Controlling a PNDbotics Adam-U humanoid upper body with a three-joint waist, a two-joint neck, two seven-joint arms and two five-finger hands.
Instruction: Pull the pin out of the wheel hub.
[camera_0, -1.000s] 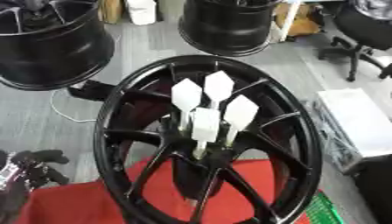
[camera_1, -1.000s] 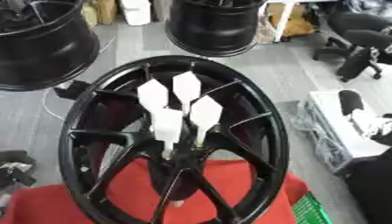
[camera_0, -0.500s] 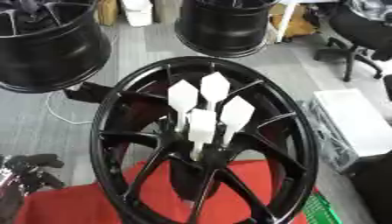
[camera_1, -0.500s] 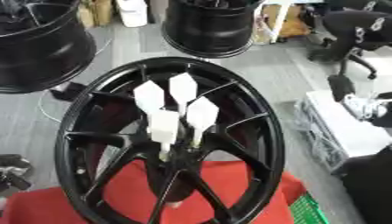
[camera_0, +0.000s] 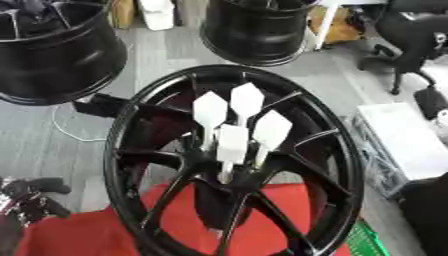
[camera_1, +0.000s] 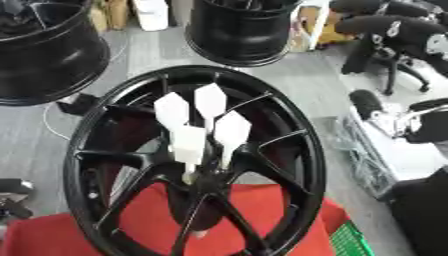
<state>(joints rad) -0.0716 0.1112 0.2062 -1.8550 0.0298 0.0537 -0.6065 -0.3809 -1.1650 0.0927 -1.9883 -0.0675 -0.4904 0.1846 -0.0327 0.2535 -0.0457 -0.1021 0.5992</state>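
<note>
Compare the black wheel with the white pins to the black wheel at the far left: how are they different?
The near wheel shows its spoked face and carries four white pins at its hub; the far-left wheel shows mostly its barrel and no pins. The near wheel rests on red cloth; the far-left wheel sits over grey floor. Both are black.

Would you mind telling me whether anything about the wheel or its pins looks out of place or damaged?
Nothing stands out. The black wheel stands tilted on the red cloth, spokes intact, with four white pins upright in its hub. The left hand shows at the lower left, clear of the wheel. No pin is out yet.
</note>
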